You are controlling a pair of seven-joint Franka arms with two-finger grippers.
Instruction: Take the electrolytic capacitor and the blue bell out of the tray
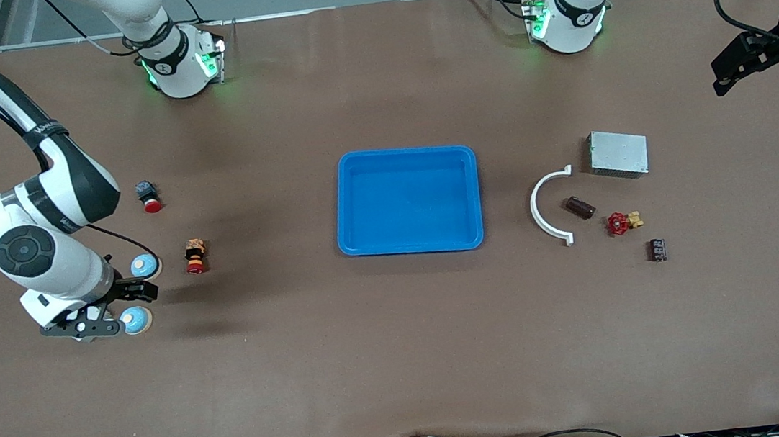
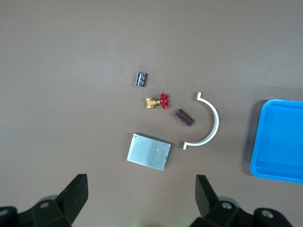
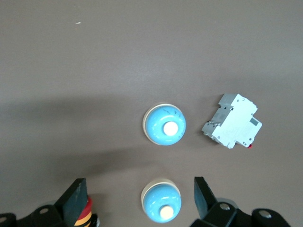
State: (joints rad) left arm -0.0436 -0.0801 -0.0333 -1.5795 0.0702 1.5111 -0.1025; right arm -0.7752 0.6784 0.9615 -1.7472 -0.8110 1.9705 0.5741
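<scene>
The capacitor [image 1: 579,208], a small dark brown cylinder, lies on the table toward the left arm's end, inside the curve of a white arc piece [image 1: 546,209]. It also shows in the left wrist view [image 2: 184,117]. Two blue bells with white buttons sit toward the right arm's end [image 1: 143,266] [image 1: 135,320]. My right gripper [image 1: 109,309] is open above them. In the right wrist view one bell [image 3: 161,206] lies between its fingers [image 3: 78,191], the other bell [image 3: 164,125] just past them. My left gripper [image 1: 742,62] is open and empty, high over the table's edge.
A blue tray [image 1: 408,202] sits mid-table. A silver box [image 1: 618,153], red valve [image 1: 620,223] and black block [image 1: 658,249] lie near the capacitor. A red button [image 1: 150,196] and a red-yellow button [image 1: 195,257] lie near the bells. A white breaker [image 3: 232,126] lies beside them.
</scene>
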